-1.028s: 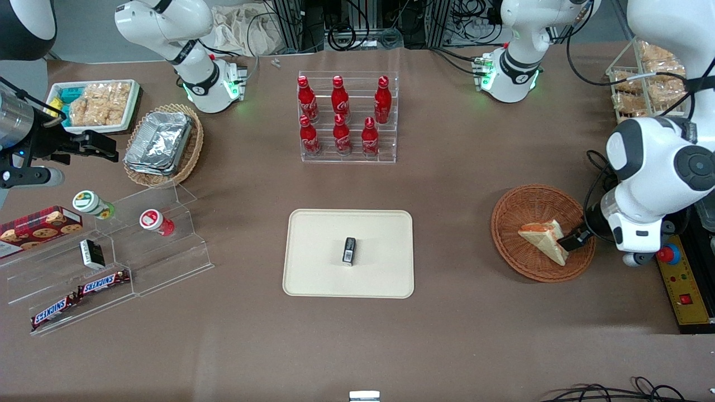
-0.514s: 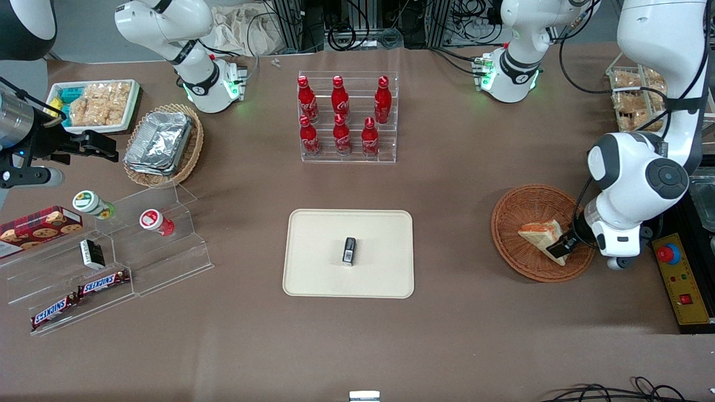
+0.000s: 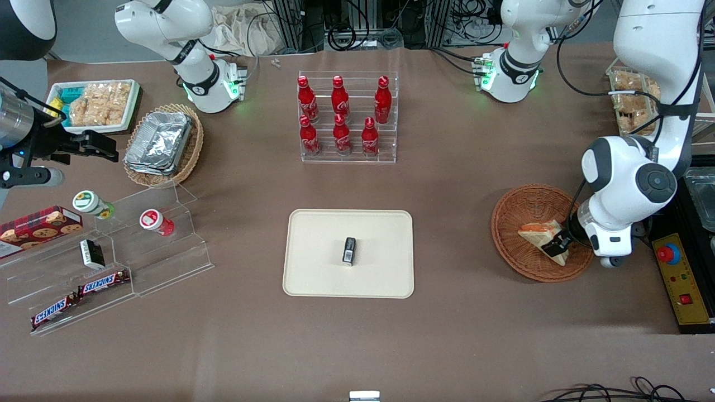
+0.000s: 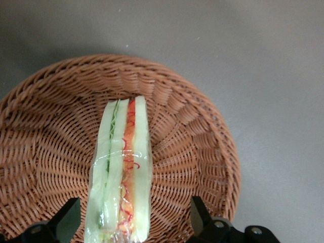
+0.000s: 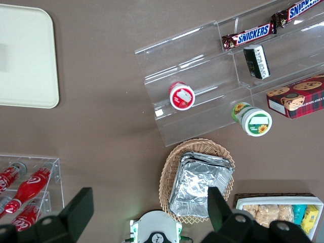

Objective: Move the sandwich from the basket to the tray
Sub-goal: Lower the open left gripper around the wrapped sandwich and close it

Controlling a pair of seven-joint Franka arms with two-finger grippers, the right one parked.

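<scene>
Sandwich (image 3: 540,234) sits in the round brown wicker basket (image 3: 519,262), standing on edge toward the working arm's end of the counter (image 3: 447,335). Change over the last second: the pincer (image 3: 556,245) has slid inward from the basket's rim and lower, and now overlaps the end of the wedge nearest the arm; the arm's big joint has drawn in over the basket too. Sandwich itself has not shifted. Wrist view: the two fingers (image 4: 66,215) stand wide apart, one on each flat bread face, with clear gaps to the sandwich (image 4: 121,172) on both sides, so nothing is held yet. My reading: approach is still under way, the open pincer must come further down before the closing squeeze, and the lift and carry to the tray (image 3: 313,279) all remain. Tray lies mid-counter, well apart from the basket, with a small dark packet (image 3: 349,250) resting near its middle; a landing spot beside that packet looks sensible. Appearance of the sandwich: triangular wedge, pale white bread, wrapped in clear glossy film; cut edge shows a green layer alongside a red-orange shredded layer between the slices. Looks soft, so a hard squeeze would likely crush it, and the film may be slippery.
</scene>
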